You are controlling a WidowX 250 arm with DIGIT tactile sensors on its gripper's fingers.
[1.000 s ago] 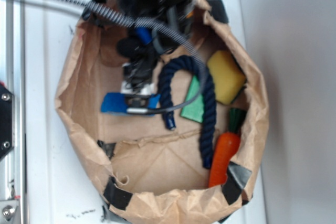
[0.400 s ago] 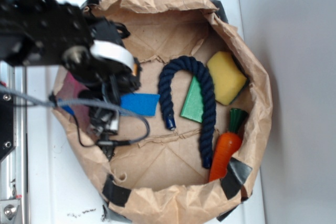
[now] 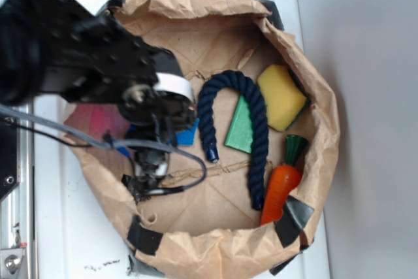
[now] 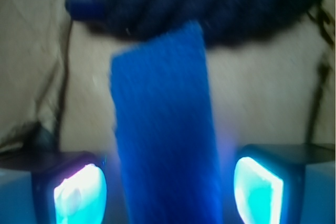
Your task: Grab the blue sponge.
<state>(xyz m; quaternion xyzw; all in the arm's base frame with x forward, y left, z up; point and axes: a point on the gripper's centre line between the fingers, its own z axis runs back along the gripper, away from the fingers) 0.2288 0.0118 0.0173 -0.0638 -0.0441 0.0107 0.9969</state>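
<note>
Exterior overhead on the paper bag (image 3: 307,83); wrist close above its floor.

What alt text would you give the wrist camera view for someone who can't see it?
A flat blue sponge runs lengthwise between the two glowing pads of the open gripper, on brown paper. A dark navy rope lies across the top, just beyond the sponge's far end.

A: Item, arm: pose?
B: Black arm (image 3: 72,57), entering from the left, wrist bent downward.
A: Item, tool (image 4: 168,184): state?
B: Jaws parted, both lit pads (image 4: 79,192) visible, spaced well apart, pointing down.
</note>
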